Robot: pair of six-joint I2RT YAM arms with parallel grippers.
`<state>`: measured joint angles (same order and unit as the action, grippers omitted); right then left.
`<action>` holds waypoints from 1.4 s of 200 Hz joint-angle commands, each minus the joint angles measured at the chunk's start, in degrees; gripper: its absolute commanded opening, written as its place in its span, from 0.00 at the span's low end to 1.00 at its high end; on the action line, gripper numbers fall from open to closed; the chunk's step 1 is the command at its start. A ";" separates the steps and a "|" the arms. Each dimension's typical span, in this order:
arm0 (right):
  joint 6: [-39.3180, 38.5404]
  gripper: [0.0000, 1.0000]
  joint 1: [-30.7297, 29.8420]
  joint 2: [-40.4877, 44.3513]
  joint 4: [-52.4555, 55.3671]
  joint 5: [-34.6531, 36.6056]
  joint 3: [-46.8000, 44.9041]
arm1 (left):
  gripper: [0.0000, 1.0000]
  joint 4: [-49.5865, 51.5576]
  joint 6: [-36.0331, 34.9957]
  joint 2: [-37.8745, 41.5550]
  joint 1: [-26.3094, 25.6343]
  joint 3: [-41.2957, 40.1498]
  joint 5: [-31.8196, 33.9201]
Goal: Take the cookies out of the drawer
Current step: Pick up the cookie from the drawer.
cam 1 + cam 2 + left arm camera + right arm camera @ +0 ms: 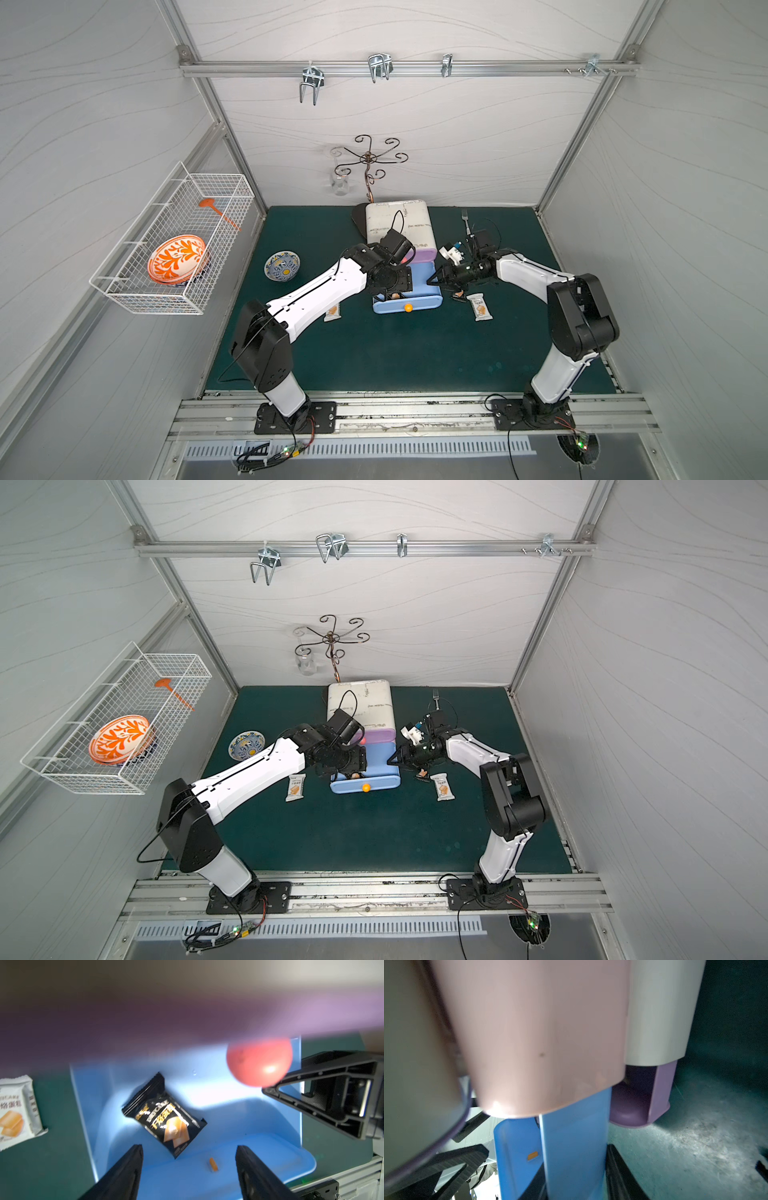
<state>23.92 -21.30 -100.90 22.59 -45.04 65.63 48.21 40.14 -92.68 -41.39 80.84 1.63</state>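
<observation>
Cookies [442, 787] look partly out: one white packet [332, 311] and another white packet [480, 306] lie on the mat [415, 353] flanking the blue drawer [259, 1147], while a black packet [166, 1118] lies inside beneath the left claw [188, 1147], jaws apart, and the right claw [435, 280] clamps the drawer's side wall.

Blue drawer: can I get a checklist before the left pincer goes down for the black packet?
1. Blue drawer pulled open: ok.
2. Black packet uncovered on the drawer floor: ok.
3. Left pincer open, packet just ahead of it: ok.
4. Packet square to that pincer: not ok, it lies diagonally.
5. Right pincer clamped on the drawer's side wall: ok.
6. Clearance under the red knob: cannot tell, blurred.
</observation>
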 commanded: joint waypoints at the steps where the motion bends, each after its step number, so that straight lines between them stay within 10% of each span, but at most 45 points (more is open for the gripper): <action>1: -1.24 0.38 -0.03 -0.09 0.78 -0.77 0.97 | 0.76 2.36 3.17 3.40 -0.89 -0.84 1.43; 280: -3.01 0.38 -0.08 0.88 2.20 -0.58 0.02 | 0.72 -0.17 7.31 -6.58 -2.37 -2.79 3.19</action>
<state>21.74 -21.28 -100.90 24.14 -44.40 65.63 48.51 47.18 -96.92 -43.44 75.99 5.19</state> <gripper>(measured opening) 0.385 0.714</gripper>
